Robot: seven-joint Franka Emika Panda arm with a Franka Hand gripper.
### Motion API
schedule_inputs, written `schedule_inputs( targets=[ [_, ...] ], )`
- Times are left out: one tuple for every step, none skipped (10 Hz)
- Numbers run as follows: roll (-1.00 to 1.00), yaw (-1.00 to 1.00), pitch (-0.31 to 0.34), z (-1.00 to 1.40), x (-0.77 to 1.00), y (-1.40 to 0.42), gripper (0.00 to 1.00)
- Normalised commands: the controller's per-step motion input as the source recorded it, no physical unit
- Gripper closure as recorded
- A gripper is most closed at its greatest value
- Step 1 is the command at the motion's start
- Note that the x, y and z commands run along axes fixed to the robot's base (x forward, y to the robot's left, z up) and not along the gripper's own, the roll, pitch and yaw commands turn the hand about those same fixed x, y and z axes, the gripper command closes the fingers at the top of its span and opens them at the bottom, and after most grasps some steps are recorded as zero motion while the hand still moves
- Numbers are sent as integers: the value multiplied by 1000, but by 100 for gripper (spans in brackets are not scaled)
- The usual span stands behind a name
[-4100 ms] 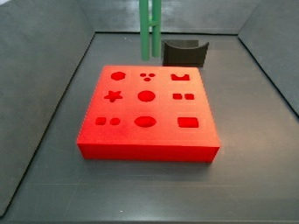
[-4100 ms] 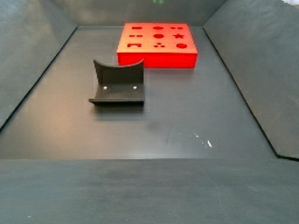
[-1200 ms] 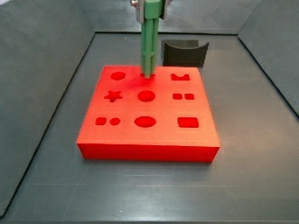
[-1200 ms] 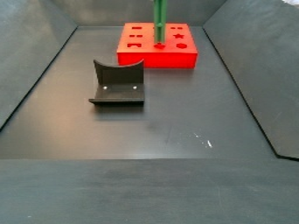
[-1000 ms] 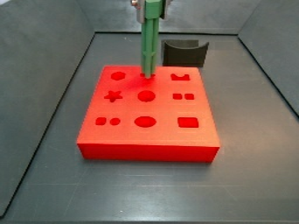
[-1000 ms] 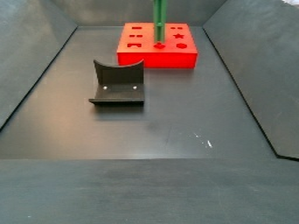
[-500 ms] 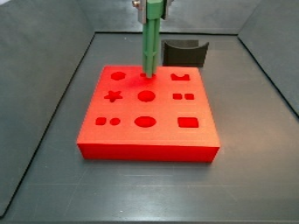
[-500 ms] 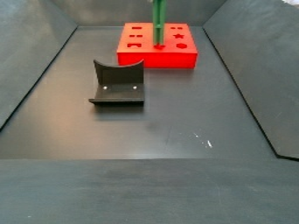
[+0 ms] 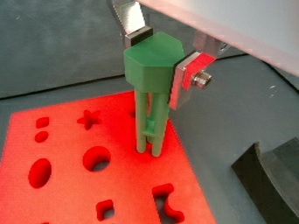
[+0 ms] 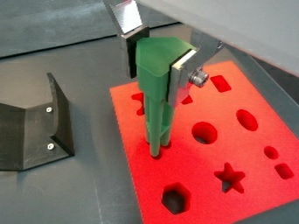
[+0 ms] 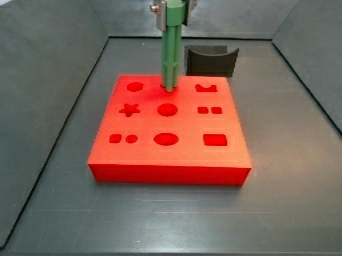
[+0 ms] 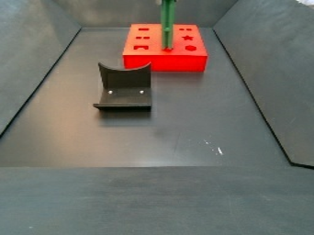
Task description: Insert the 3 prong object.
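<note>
Pincer [image 9: 163,63] around slender green peg [image 9: 149,101]

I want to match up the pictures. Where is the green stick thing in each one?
Wrist view: the 3 prong object hangs from the gripper, mid-picture.
Wrist view: centre, upright.
Side view: top centre.
Side view: top edge, far back.
Shared landmark: the red block under its tip.

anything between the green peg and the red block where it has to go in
Nothing visible. The gripper holds the 3 prong object upright, its tips at the red block; the fixture stands off to the side.
</note>
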Motion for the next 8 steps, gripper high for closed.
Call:
schedule_inputs(
  targets=[
    [0, 0, -87, -71, -83, -69, 100],
    [0, 34, -100, -186, 0, 0, 100],
    [0, 20, -70, -191, 0, -6, 100],
    [10, 0, 0, -23, 0, 0, 100],
    [163, 0, 0, -274, 0, -57, 100],
    [153, -26, -40, -506, 0, -37, 100],
    [181, -9, -30, -560, 31, -89, 100],
    [233, 0, 0, -523, 140, -129, 100]
  ],
)
